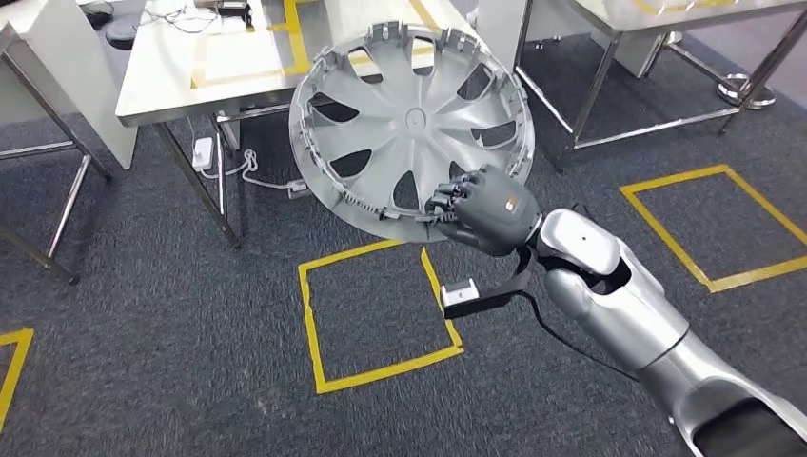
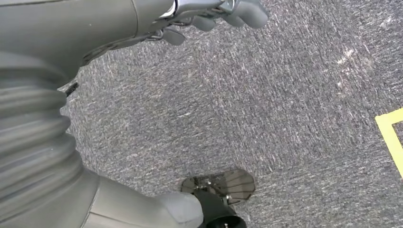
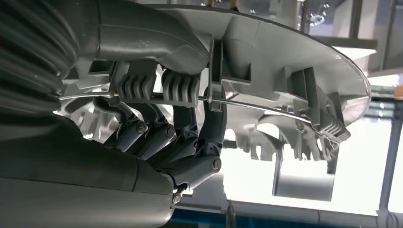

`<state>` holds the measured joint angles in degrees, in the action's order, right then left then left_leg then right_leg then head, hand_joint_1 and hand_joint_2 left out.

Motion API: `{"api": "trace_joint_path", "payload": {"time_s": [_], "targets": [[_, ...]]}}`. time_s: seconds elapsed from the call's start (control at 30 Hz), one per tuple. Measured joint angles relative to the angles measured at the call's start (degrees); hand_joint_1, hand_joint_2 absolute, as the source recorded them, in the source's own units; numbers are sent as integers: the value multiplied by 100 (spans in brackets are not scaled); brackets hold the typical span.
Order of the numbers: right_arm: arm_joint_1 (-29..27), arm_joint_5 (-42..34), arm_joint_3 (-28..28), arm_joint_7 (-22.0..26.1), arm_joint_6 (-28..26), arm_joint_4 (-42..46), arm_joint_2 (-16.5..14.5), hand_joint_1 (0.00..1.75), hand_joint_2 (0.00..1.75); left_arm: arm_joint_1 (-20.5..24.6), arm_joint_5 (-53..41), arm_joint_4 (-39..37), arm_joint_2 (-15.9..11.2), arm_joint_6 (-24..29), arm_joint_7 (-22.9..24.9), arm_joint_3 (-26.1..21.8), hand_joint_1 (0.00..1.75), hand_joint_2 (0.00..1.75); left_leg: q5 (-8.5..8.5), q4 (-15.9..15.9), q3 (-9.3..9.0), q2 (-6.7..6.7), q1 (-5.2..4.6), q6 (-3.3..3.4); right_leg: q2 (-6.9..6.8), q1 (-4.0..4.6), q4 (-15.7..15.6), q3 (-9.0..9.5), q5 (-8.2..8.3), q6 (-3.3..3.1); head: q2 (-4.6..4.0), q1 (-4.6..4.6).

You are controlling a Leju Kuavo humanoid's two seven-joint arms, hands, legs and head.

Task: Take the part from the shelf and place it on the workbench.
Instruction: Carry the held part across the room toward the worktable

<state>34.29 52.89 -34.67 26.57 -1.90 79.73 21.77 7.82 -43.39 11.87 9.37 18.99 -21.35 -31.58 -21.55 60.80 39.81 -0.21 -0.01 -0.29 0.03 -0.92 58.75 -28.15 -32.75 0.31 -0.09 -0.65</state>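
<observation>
The part is a silver hubcap [image 1: 411, 122] with spoke openings, held up in the air and tilted, its inner side toward me. My right hand [image 1: 487, 209] grips its near rim, fingers hooked through an opening. In the right wrist view the dark fingers [image 3: 190, 137] curl around the hubcap's rim [image 3: 304, 61] and its wire ring. The hubcap hangs in front of the near corner of a white workbench [image 1: 181, 90] marked with yellow tape. My left hand [image 2: 142, 28] hangs over the carpet holding nothing, its fingers [image 2: 247, 12] well apart from the thumb [image 2: 178, 209].
A second metal-legged table [image 1: 619, 38] stands at the back right. Yellow tape squares [image 1: 376, 319] mark the grey carpet below the hubcap and to the right [image 1: 723, 228]. A white power adapter with its cable [image 1: 203, 152] lies under the workbench. A shelf frame's leg [image 1: 57, 219] is at the left.
</observation>
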Motion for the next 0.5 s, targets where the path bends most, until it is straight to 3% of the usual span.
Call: {"api": "trace_joint_path", "payload": {"time_s": [0.07,0.13,0.2,0.27,0.3,0.33,0.37,0.43,0.5], "targets": [[6,0,13,-1,-8,1,0,175,175,6,-3,0,-1,6,-2,-1,0,175,-118,-85,-82,-3,-10,66,2,0,-7,46,20,69,0,7],[16,-2,21,16,-9,3,0,175,175,4,-5,2,-4,10,-4,-2,0,175,-172,-146,-176,-22,15,143,0,-9,231,-50,99,121,0,25],[33,-5,23,47,3,-4,0,175,175,6,-9,3,-7,13,-4,-6,0,175,-238,-191,-286,-44,33,199,2,-14,820,-448,55,153,0,45],[46,-7,22,71,16,-27,0,175,175,1,-21,1,-1,15,-1,-10,0,175,-328,-199,-379,-70,32,219,5,-12,1412,-950,-218,176,0,51],[46,-7,22,78,20,-43,0,175,175,-10,-28,-1,3,18,2,-13,0,175,-382,-197,-439,-83,31,219,5,-9,1543,-1135,-336,183,0,53],[47,-7,22,81,21,-54,0,175,175,-22,-35,-3,5,21,6,-14,0,175,-441,-195,-513,-95,30,214,5,-8,1505,-1237,-349,183,0,56],[47,-9,22,83,21,-62,0,175,175,-32,-42,-4,7,23,9,-15,0,175,-505,-192,-599,-104,30,206,4,-9,1295,-1255,-210,177,0,59],[45,-17,21,85,20,-69,4,175,175,-37,-57,-6,11,24,11,-16,0,175,-639,-178,-778,-116,25,171,-3,-5,567,-1137,436,144,0,65],[37,-29,20,74,18,-80,20,175,175,-35,-73,-9,15,24,15,-16,0,175,-762,-166,-880,-134,12,105,-12,24,97,-1026,866,85,0,70]]}}
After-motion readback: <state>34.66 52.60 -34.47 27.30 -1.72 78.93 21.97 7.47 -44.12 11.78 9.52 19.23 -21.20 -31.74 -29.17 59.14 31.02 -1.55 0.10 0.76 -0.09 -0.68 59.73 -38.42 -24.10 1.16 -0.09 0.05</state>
